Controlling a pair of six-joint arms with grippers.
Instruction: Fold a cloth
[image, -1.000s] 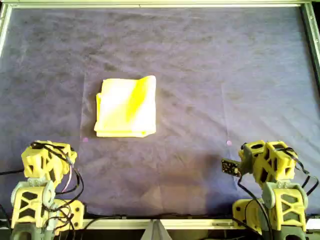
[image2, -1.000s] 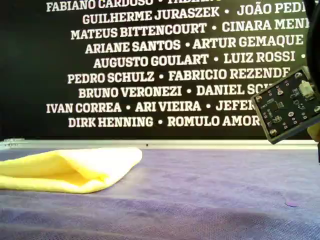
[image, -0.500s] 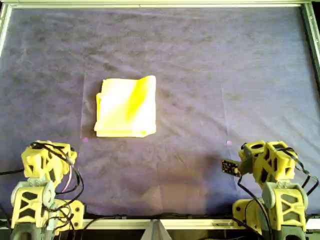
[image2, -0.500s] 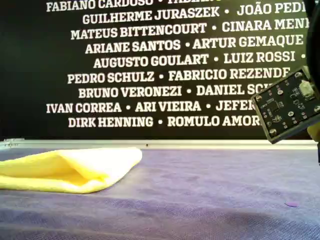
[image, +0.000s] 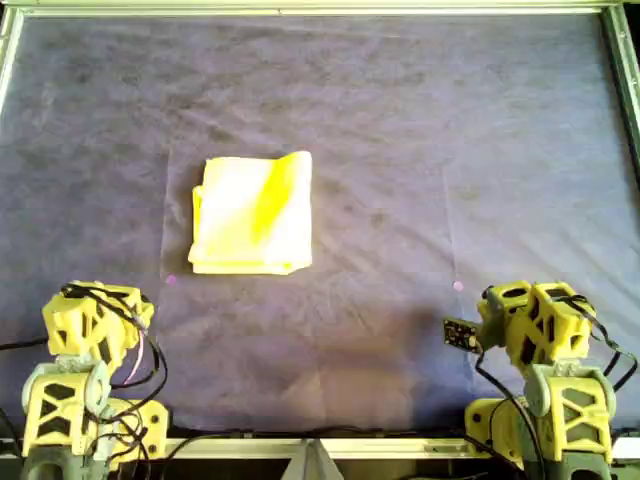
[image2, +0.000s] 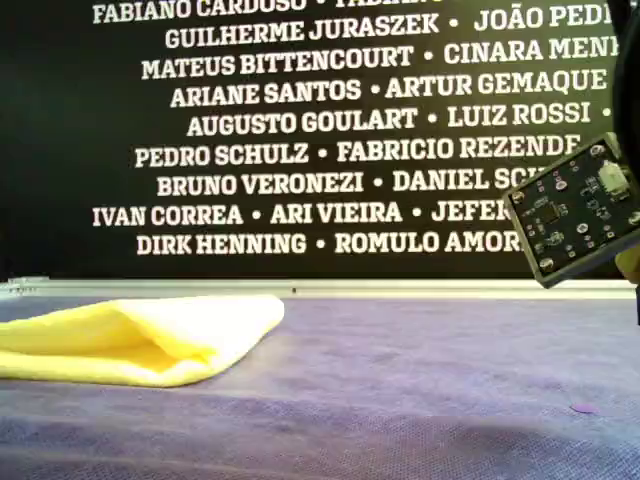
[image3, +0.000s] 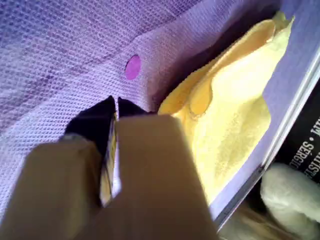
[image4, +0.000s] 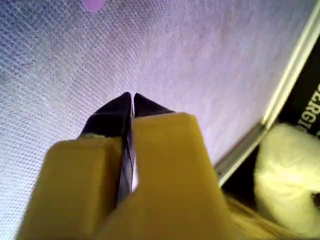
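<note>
Squarely folded cloth, pincers shut.

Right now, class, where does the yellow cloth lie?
In the overhead view the cloth lies folded on the purple sheet, left of centre, beyond the left arm and untouched by either arm.

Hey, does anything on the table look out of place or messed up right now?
Nothing much. The yellow cloth lies folded on the purple sheet, though loosely: one edge puffs up rather than lying flat. Both tools, left and right, are shut, clear of it.
</note>
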